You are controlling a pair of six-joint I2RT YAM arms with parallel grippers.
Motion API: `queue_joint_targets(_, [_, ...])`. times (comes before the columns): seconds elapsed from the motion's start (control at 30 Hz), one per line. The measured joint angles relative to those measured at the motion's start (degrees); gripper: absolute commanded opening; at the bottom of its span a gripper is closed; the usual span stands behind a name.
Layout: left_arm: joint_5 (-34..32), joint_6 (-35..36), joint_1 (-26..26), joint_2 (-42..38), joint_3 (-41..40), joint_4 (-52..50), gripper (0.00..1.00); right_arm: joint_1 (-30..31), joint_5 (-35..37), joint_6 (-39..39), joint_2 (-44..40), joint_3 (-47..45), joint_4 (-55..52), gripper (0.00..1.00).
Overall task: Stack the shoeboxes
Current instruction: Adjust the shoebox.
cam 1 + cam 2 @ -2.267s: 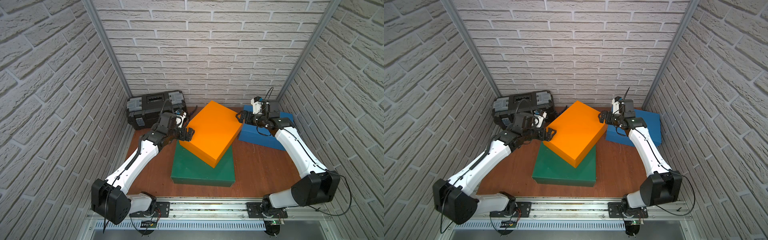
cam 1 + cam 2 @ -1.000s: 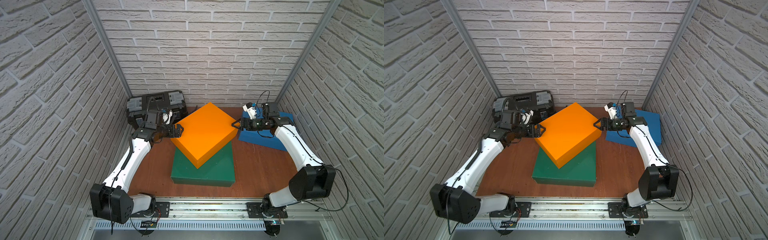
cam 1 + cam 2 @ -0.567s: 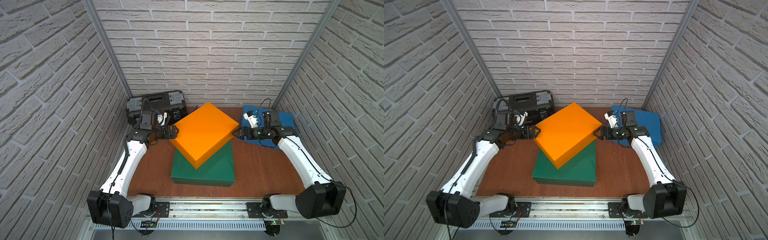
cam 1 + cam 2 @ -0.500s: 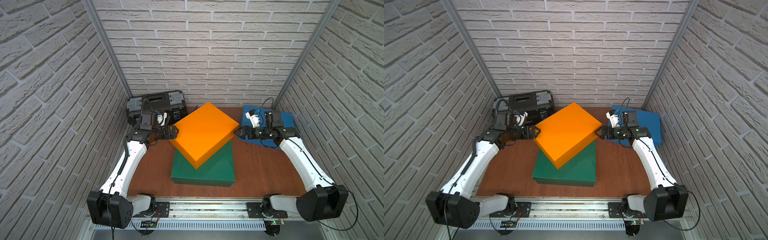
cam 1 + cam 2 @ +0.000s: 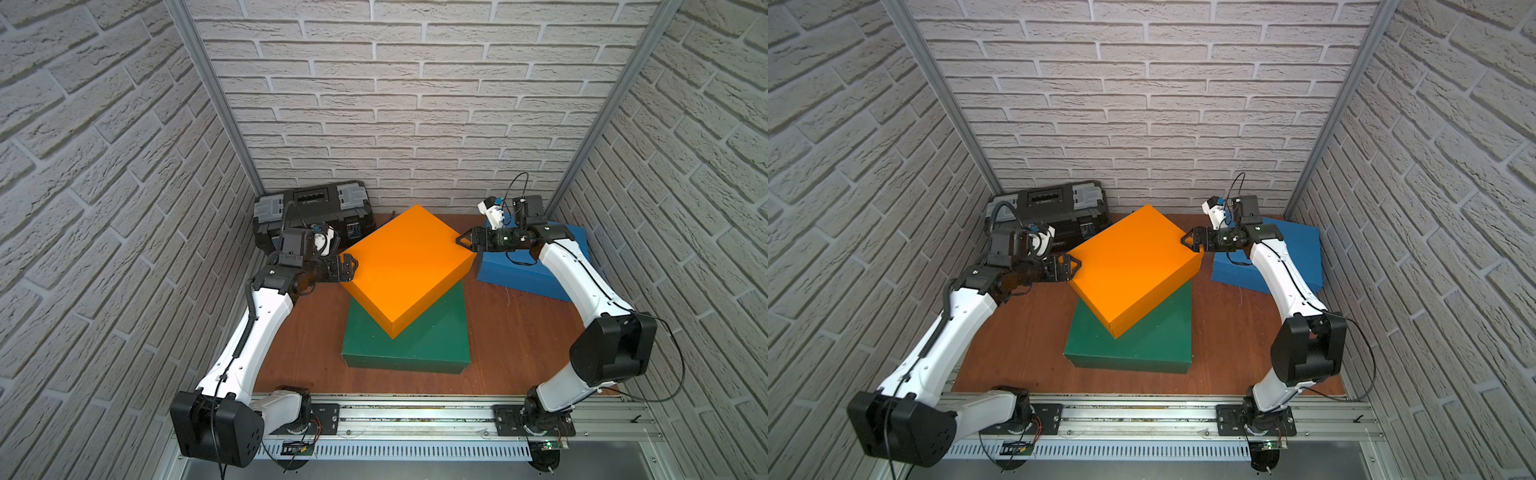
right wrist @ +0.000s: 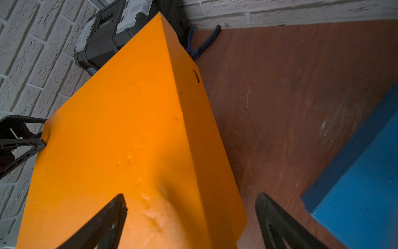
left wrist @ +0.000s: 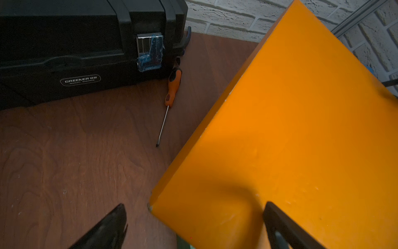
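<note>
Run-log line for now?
orange shoebox: skewed atop green shoebox | blue shoebox: unstacked | left gripper: open at orange corner | right gripper: open at opposite corner

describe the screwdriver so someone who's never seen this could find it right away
Find the black toolbox against the back wall. On the wooden table by its corner nearest the orange shoebox lies the screwdriver: orange-and-black handle, thin metal shaft, unlike the blue-handled pliers nearby.

The wooden table (image 5: 519,332) bears green shoebox (image 5: 428,340), blue shoebox (image 5: 523,279), black toolbox (image 5: 316,199), screwdriver (image 7: 172,90) and pliers (image 6: 206,42).
</note>
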Motion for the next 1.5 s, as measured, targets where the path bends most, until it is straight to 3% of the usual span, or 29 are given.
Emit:
queue_joint_targets(0.33, [0.0, 0.0, 0.0, 0.2, 0.6, -0.9, 0.98, 2.7, -0.8, -1.1, -1.3, -2.4, -1.5, 0.84])
queue_joint_targets(0.7, [2.0, -0.6, 1.2, 3.8, 3.3, -1.5, 0.98, 9.9, 1.3, 4.6, -23.6, -22.6, -0.8, 0.80])
queue_joint_targets(0.9, [2.7, -0.9, 1.3, 7.3, 6.4, -1.8, 0.98, 11.2, 2.5, 6.3, -30.5, -26.7, -0.9, 0.94])
queue_joint_targets(0.97, [2.7, -0.8, 1.5, 7.7, 6.9, -2.0, 0.98, 10.8, 4.5, 6.5, -30.9, -26.5, -1.0, 1.00])
queue_joint_targets(1.23, [3.0, -0.8, 2.5, 7.2, 6.9, -3.1, 0.98, 10.4, 7.0, 8.2, -24.5, -21.5, 0.0, 1.00])
queue_joint_targets(1.5, [5.1, -1.0, 1.6, 9.1, 7.7, -2.8, 0.98, 13.7, 4.2, 10.1, -19.3, -19.9, 1.0, 0.91])
